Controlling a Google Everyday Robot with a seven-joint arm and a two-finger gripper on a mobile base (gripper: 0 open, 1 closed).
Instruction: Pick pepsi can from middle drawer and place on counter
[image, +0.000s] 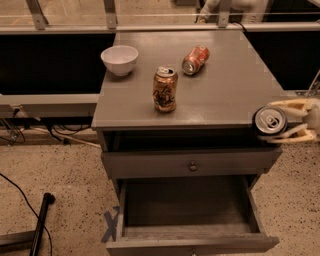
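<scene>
My gripper is at the right edge of the view, level with the front right corner of the counter. It is shut on the pepsi can, held on its side with the silver top facing the camera; its dark body is mostly hidden. The can is in the air, just off the counter's right front corner. The middle drawer is pulled out below and to the left, and its board bottom is bare.
On the counter stand a gold-brown can, an orange-red can lying on its side and a white bowl. A closed drawer front with a knob is above the open drawer. Cables and a black pole lie on the floor at left.
</scene>
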